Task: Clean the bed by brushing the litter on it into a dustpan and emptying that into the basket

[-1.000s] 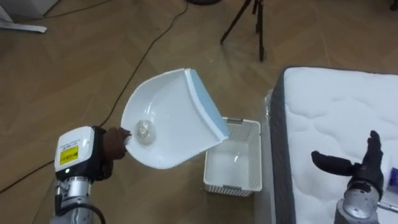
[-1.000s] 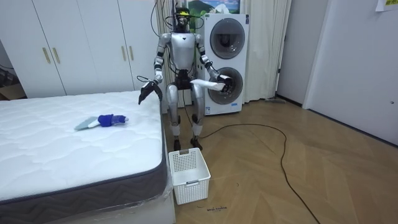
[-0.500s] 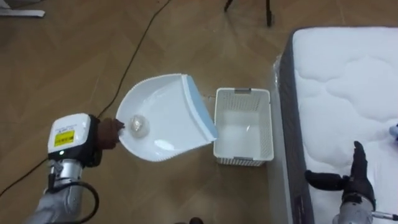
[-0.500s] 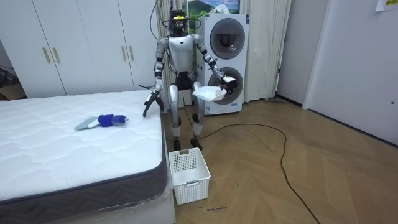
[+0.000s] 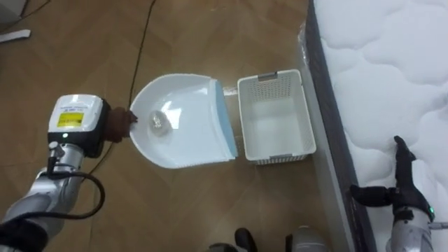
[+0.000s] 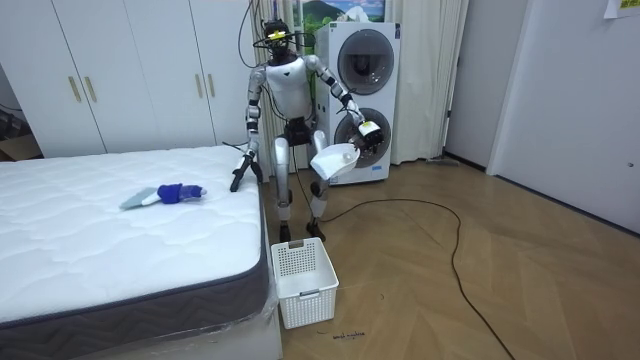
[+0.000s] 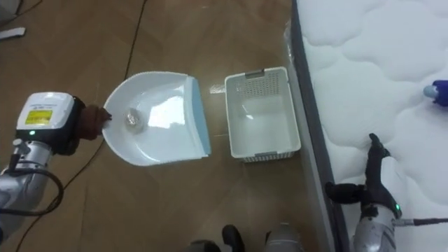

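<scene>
So the blue thing [image 6: 168,193] is lying on top of the bed [image 6: 120,250], out toward the middle of the mattress and well away from both hands. It has a blue bulk with a pale bit sticking out one side. Could be a small brush, could be bundled cloth, I can't tell from here. Either way my guess is it's light and not fragile. If that pale end is a handle, that's where I'd grab it; if it's cloth, just pinch the thick blue part. The quilted mattress is soft, so pressing down on it will sink a bit.

The white dustpan [image 5: 185,122] is up in the air over the wood floor [image 5: 210,42], with its blue lip just beside the white basket [image 5: 269,81], which sits on the floor right against the side of the bed. The left hand [image 5: 120,124] is curled round the pan's handle end. It's stiff, smooth plastic, probably light, but slippery if it tilts.

The right hand [image 5: 404,187] hovers at the mattress edge, fingers straight and thumb stuck out, holding nothing. The robot stands by the bed's far corner, with the washing machines [image 6: 362,100] behind it
</scene>
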### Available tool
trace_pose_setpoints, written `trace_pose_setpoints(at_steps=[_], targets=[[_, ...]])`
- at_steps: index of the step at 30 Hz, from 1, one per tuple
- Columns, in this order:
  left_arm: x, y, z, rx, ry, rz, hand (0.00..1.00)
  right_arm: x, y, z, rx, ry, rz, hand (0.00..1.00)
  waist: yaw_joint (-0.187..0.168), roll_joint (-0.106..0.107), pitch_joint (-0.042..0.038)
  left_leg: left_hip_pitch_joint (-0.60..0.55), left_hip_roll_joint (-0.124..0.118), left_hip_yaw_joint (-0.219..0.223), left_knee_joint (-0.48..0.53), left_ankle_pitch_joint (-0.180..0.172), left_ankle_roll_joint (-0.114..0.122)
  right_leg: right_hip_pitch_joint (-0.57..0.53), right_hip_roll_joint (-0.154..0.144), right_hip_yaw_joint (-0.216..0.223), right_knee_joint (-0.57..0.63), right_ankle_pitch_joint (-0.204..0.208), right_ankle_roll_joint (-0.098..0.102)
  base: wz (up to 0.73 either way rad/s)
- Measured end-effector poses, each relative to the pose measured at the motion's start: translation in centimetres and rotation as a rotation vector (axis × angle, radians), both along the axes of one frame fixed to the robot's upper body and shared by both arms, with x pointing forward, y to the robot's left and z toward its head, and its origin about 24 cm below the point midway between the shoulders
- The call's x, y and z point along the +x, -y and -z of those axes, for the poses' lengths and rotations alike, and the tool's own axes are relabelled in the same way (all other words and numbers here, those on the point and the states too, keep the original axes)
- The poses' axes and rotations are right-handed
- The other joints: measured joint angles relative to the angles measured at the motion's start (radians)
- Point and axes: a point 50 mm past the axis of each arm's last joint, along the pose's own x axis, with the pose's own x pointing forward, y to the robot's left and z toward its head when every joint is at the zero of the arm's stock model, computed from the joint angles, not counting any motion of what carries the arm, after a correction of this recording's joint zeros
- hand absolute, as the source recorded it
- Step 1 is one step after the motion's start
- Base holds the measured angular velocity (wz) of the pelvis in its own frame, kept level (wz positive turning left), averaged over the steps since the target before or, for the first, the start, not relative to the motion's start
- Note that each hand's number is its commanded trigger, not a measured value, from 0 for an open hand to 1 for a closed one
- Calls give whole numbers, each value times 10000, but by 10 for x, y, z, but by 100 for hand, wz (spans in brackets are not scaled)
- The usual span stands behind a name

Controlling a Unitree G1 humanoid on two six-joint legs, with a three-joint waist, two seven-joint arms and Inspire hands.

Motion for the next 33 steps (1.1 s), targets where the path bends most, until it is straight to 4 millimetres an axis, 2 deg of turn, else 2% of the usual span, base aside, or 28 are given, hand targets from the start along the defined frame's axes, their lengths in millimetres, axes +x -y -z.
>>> trace_pose_setpoints(at_steps=[10,13,16,19,22,27,33], targets=[[4,-10,-7,1999,-786,247,100,7,-6,-7,-353,263,-611,0,-182,60,9,-210,28,384,80,-7,6,-535,-37,360,387,-155,-39,-5],[10,-18,-15,2517,-1248,103,100,11,-10,-11,-369,426,-879,0,-419,100,28,-253,21,534,148,-49,40,-640,-124,355,565,-241,-42,0],[17,-23,-24,2827,-1521,-225,100,15,-12,-15,-499,573,-1130,0,-611,297,91,-253,33,560,167,-64,43,-640,-79,469,568,-247,-37,-2],[18,-30,-27,3139,-2015,-438,100,17,-13,-19,-610,718,-1247,0,-699,575,77,-193,66,656,153,-115,35,-649,-29,588,558,-254,-25,-12],[16,-41,-31,3373,-2392,-810,100,20,-15,-24,-594,944,-1415,0,-720,701,79,-133,89,852,102,-128,25,-761,1,804,657,-280,-20,-16],[11,-59,-33,3807,-3088,-1604,100,22,-18,-26,-864,908,-1832,0,-710,760,71,8,186,1145,72,-171,-30,-819,91,1061,742,-311,-64,-16],[2,-91,-47,4376,-3744,-2772,100,23,-22,-26,-1064,965,-2060,0,-693,847,57,114,318,1463,-3,-183,-58,-933,253,1310,767,-312,-79,-8]])
